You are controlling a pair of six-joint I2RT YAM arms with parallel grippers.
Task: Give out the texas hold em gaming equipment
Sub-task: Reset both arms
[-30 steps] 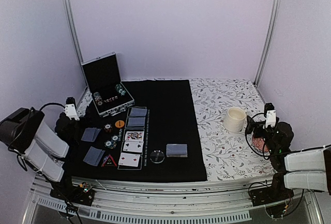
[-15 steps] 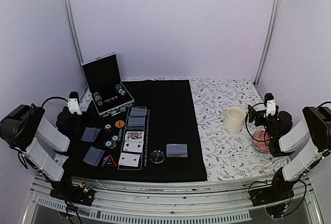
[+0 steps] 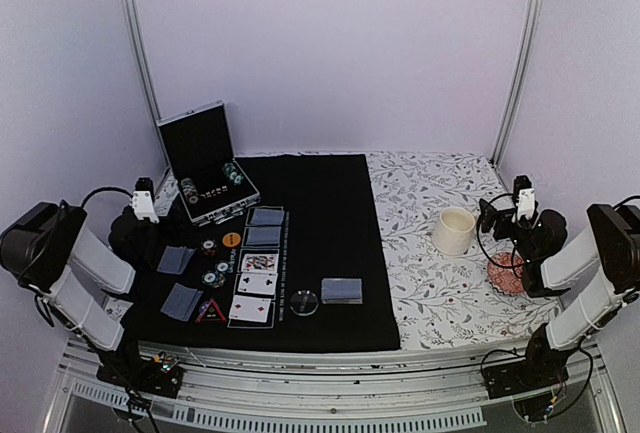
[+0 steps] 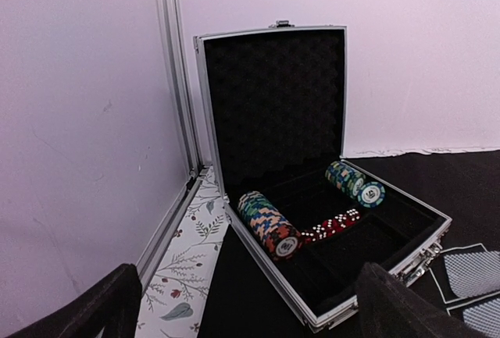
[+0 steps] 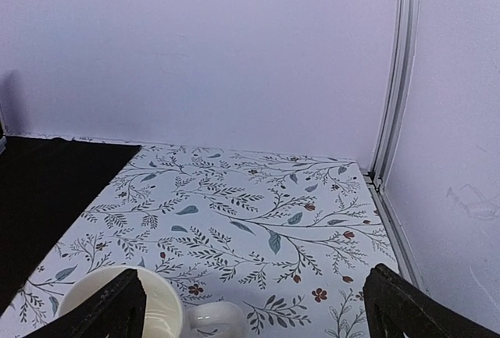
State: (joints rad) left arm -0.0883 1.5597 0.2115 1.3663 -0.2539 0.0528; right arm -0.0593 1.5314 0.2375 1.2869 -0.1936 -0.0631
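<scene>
Top view: the deck (image 3: 341,290) sits on the black mat (image 3: 330,203), 4 o'clock from the case (image 3: 197,145). Cards are thin and slick, so I'd pinch the long edges.

Left wrist: my left claw (image 4: 246,311) gapes empty, chip stacks (image 4: 269,225) at 12.

Right wrist: right claw (image 5: 254,311) splayed, just a cup (image 5: 166,311) at 7.

Worktop count:
- one open case (image 3: 205,163), holding two chip rolls (image 4: 269,223) and one row of red dice (image 4: 332,226)
- three face-up cards (image 3: 257,284)
- two face-down cards (image 3: 267,216) above them
- two face-down piles (image 3: 181,302) at the left
- one deck (image 3: 342,290)
- several loose chips (image 3: 211,278)
- one orange disc (image 3: 231,239)
- one clear disc (image 3: 305,302)
- one red triangle marker (image 3: 210,311)
- one cream cup (image 3: 454,230)
- one reddish dish (image 3: 505,275)
</scene>
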